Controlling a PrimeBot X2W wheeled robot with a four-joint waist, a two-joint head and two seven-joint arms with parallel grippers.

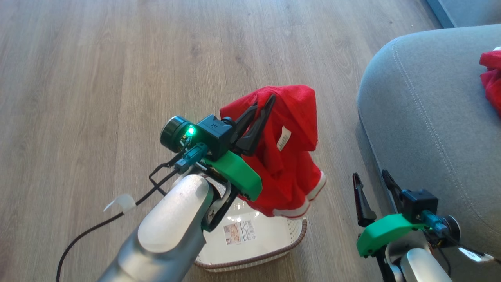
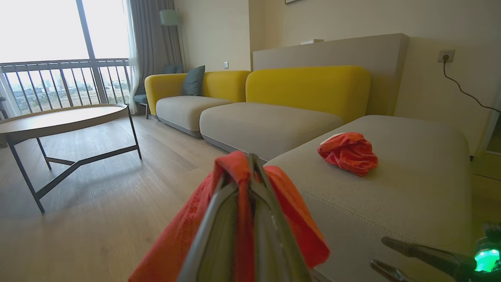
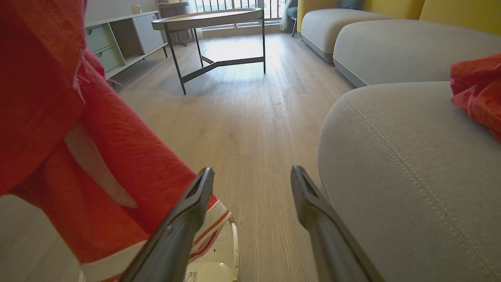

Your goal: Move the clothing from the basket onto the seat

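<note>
A red garment (image 1: 289,164) was held up above the basket (image 1: 291,235), pinched near its top fold by the left fingers (image 1: 263,117). These were clenched on the fabric, and cloth was draped down both sides of them. The garment hung from that grip with its long axis roughly vertical and its white-banded hem just over the basket's rim. The basket stood on the wooden floor (image 1: 98,78), near the front edge of the seat (image 1: 422,117).

The seat lay to the right of the held garment and higher than the basket. In the left wrist view it was seen ahead and to the right of the fingertips. The coming carry was therefore judged to be a swing to the right and over the seat's edge, with the right fingers also taking a grip on the garment. A second red garment (image 1: 491,74) was lying crumpled on the seat, well apart from the held one. The right fingers (image 1: 361,199) were spread apart and empty, between basket and seat, nearer the seat than the left fingers were.

Much of the basket's inside was covered by the left forearm and the hanging cloth, so it could not be told whether any clothing was left in it. Only bare plastic and a sticker were seen on the exposed bottom. The second garment was cut off by the head view's right edge.
</note>
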